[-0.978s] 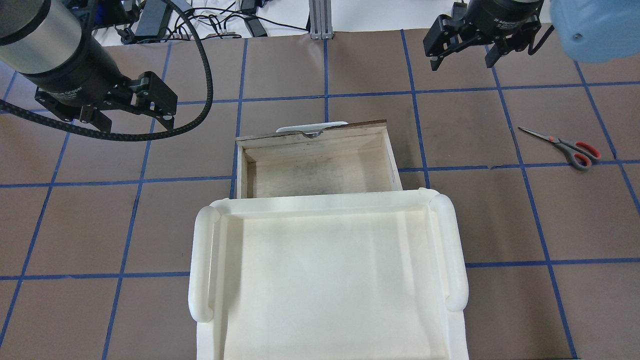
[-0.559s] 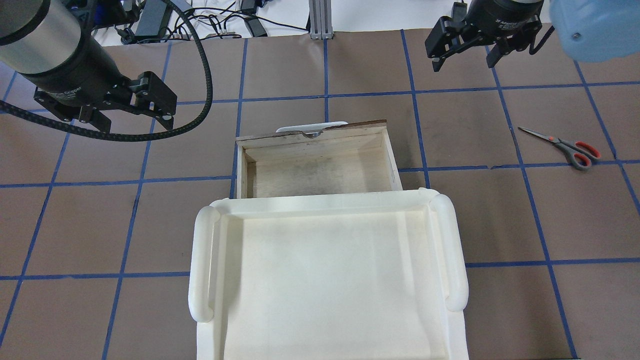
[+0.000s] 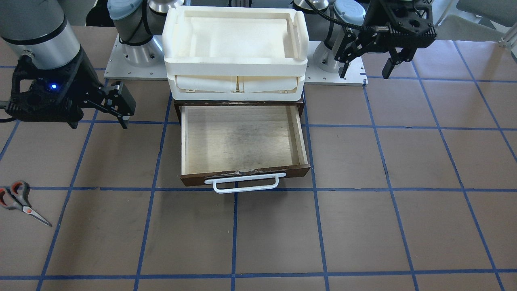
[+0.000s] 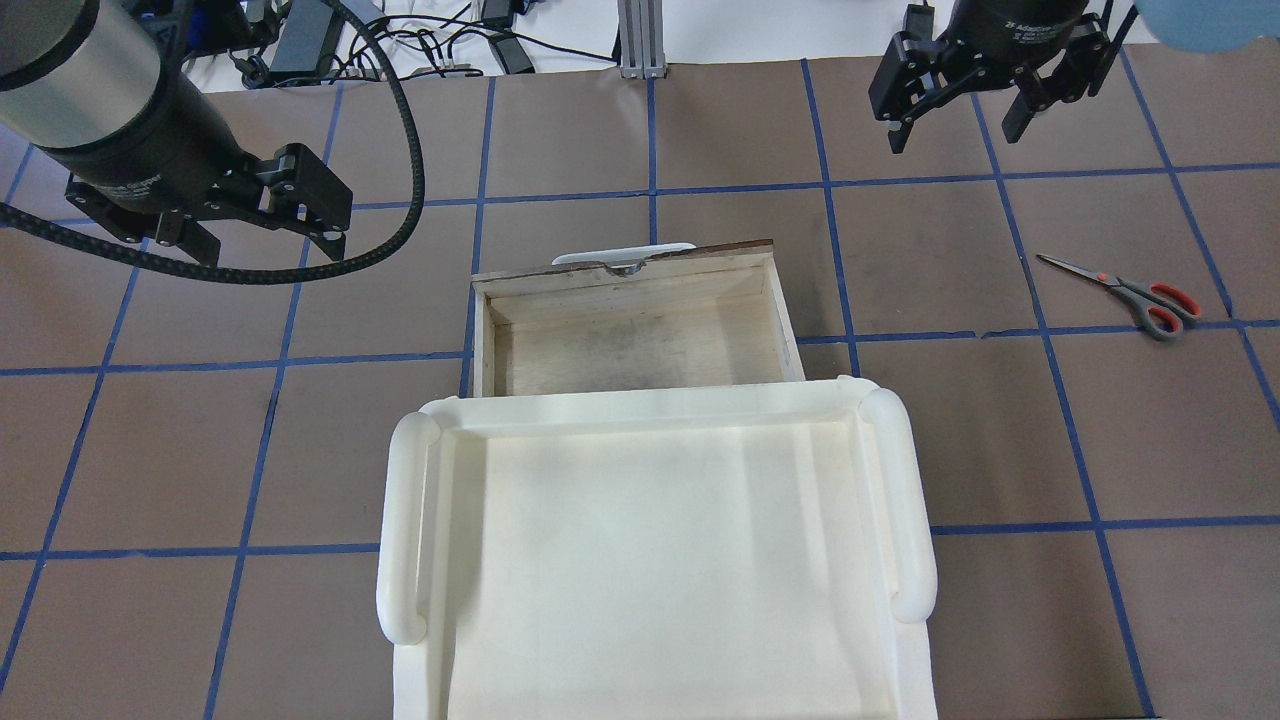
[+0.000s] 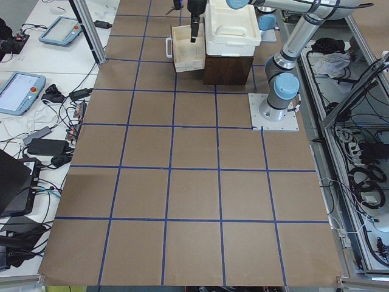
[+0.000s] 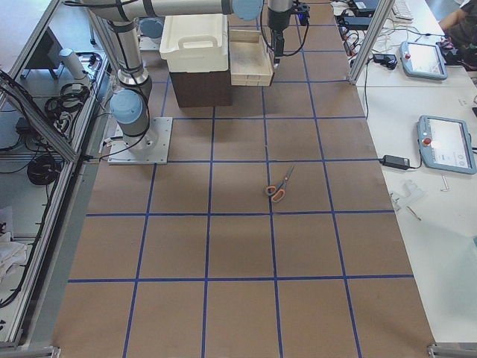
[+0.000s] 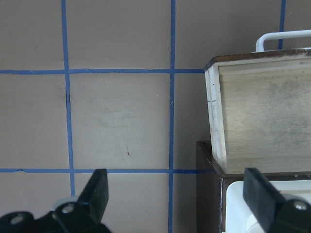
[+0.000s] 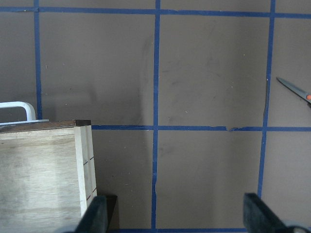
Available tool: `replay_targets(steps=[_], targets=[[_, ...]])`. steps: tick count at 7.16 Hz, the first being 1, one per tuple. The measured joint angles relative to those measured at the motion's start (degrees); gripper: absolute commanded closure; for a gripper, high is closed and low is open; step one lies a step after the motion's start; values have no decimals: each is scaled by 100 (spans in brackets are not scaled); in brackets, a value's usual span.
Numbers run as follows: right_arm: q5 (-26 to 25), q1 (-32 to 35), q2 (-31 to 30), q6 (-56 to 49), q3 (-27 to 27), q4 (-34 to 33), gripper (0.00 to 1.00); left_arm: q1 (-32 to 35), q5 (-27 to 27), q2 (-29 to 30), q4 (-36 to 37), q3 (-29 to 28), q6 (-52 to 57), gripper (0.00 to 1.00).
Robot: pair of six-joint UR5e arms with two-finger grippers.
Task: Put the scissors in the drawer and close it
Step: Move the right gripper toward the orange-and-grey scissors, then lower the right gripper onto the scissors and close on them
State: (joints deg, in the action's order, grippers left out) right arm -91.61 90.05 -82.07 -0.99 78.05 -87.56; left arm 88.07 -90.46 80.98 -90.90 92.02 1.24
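The scissors (image 4: 1130,288) lie flat on the brown table, right of the drawer, blades together. They also show in the front view (image 3: 20,200) and the right side view (image 6: 279,185); only the blade tip (image 8: 294,90) shows in the right wrist view. The wooden drawer (image 4: 625,275) is pulled out and empty, with its white handle (image 3: 242,184) at the front. My right gripper (image 4: 950,135) (image 3: 100,121) is open and empty, hovering between the drawer and the scissors. My left gripper (image 4: 270,245) (image 3: 364,72) is open and empty, hovering left of the drawer.
A cream-white plastic tray unit (image 4: 400,530) (image 3: 236,85) sits on top of the dark cabinet (image 7: 209,189) that holds the drawer. Blue tape lines grid the table. Cables and power bricks (image 4: 300,40) lie beyond the table's far edge.
My right gripper has shifted a little to the right in the overhead view, toward the scissors' side. The left gripper has barely moved. Scissors and drawer are unchanged.
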Motion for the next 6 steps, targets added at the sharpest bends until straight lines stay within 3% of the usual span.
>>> replay_targets(steps=[2, 4, 6], targets=[[-33, 118, 55, -351, -141, 105, 0, 0, -12, -2, -6, 0, 7, 0], [-41, -164, 246, -2240, -148, -211, 0, 0, -15, -3, -7, 0, 8, 0], [-25, -882, 523, -4384, -95, -638, 0, 0, -21, -8, -7, 0, 8, 0]])
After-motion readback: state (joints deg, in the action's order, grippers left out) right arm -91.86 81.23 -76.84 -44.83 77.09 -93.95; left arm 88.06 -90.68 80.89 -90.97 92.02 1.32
